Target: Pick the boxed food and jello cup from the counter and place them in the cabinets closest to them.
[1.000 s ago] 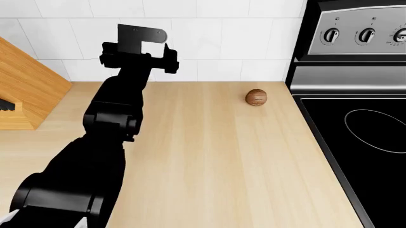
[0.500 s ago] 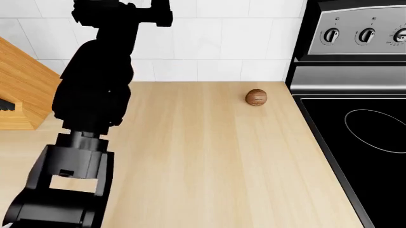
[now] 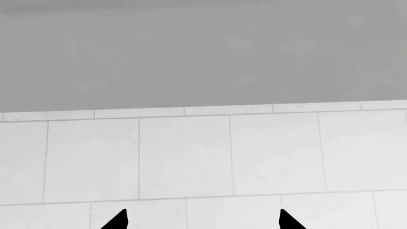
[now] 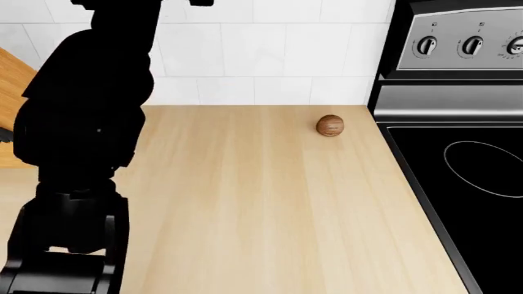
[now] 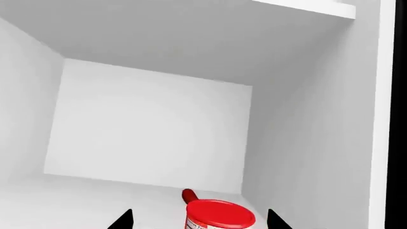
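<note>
The right gripper (image 5: 198, 224) is spread open inside a white cabinet (image 5: 152, 129), with the jello cup (image 5: 218, 215) between its 2 fingertips, toward 6 o'clock in the right wrist view. The left gripper (image 3: 202, 223) is open, facing wall tiles (image 3: 184, 157). On the counter (image 4: 270, 208), a brown ball (image 4: 330, 125) sits toward 1 o'clock.

The left arm (image 4: 82, 135) stands raised high at the left, its black links stacked nearly upright, the wrist passing out of the head view's top edge. Its gripper (image 3: 202, 220) shows two dark fingertips set wide apart. The right gripper (image 5: 198, 220) likewise shows two tips spread apart; the right arm itself is unseen.
</note>
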